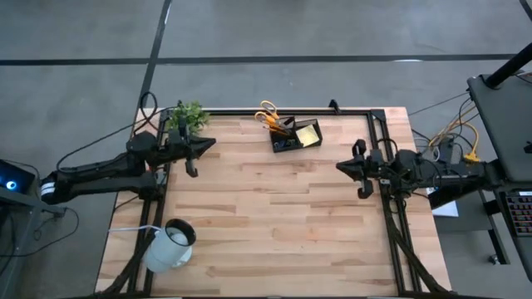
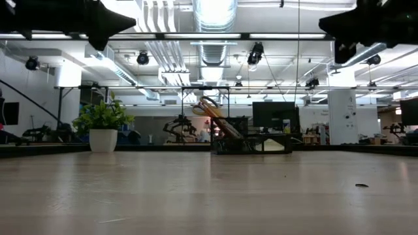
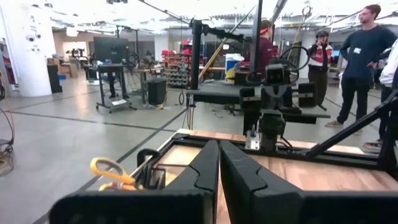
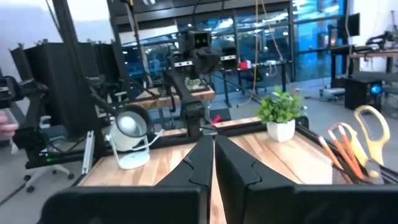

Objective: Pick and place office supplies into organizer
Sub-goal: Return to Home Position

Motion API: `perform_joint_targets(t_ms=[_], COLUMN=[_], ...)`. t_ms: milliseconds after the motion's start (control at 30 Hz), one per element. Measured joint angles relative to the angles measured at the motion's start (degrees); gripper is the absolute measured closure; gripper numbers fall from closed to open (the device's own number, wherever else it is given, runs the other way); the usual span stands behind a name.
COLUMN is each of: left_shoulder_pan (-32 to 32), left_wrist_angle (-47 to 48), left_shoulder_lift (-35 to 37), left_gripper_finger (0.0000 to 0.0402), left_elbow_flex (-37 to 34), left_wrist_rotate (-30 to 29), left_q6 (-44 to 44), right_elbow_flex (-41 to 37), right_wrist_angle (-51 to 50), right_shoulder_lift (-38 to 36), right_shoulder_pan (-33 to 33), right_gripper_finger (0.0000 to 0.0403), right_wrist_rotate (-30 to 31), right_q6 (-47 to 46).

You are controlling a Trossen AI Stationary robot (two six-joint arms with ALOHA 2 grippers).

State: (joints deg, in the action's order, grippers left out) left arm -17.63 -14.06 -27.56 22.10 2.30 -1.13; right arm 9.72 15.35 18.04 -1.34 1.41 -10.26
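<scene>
A: What stands on the counter (image 1: 283,216)?

B: 2 arms, 1 at each side. The left tool (image 3: 219,146) hovers by the left edge, fingers pressed together on nothing. The right tool (image 4: 212,140) hovers by the right edge, closed and empty too.

A: And the organizer?

B: The organizer (image 1: 293,141) sits at the back edge, between the arms. A white lamp (image 1: 170,245) is at the front left and a plant (image 1: 188,116) at the back left. The yellow-handled scissors (image 1: 268,115), sticky-note pad (image 1: 309,134) and orange pencils (image 4: 339,148) are in the organizer.
</scene>
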Motion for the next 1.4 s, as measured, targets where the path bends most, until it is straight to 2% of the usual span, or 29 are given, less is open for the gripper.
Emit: perform_joint_targets(t_ms=[300, 433, 800, 900, 1133, 1300, 1400], left_shoulder_pan=[0.0, 0.0, 0.0, 0.0, 0.1, 0.5, 1.8], left_wrist_angle=[0.2, 2.2, 3.1, 4.2, 4.4, 2.8, -2.2], left_shoulder_lift=[8.4, 11.5, 19.7, 21.3, 20.0, 14.9, 12.0], left_gripper_finger=[0.0402, 0.0402, 0.0402, 0.0402, 0.0402, 0.0402, 0.0402], left_elbow_flex=[-7.4, -10.3, -15.7, -17.3, -19.7, -19.4, -19.7], left_wrist_rotate=[1.3, 2.9, 3.8, 3.8, 0.6, 3.2, 4.5], left_q6=[-0.1, -3.2, -5.9, -6.2, -7.6, -9.0, -9.6], right_elbow_flex=[-5.5, -7.8, -8.9, -8.9, -8.9, -9.0, -9.1], right_wrist_angle=[-0.6, -0.5, -0.5, -0.4, 0.5, 0.5, 0.0], right_shoulder_lift=[-7.8, -9.4, -9.8, -9.8, -9.8, -9.8, -9.8], right_shoulder_pan=[0.0, 0.0, 0.0, 0.0, 0.0, 0.0, 0.0], right_gripper_finger=[0.0394, 0.0394, 0.0394, 0.0394, 0.0394, 0.0394, 0.0394], right_wrist_rotate=[0.2, 0.2, 0.2, -1.5, -3.2, -5.0, -4.9], right_q6=[1.0, 1.0, 1.2, 1.4, 4.7, 4.4, 4.0])
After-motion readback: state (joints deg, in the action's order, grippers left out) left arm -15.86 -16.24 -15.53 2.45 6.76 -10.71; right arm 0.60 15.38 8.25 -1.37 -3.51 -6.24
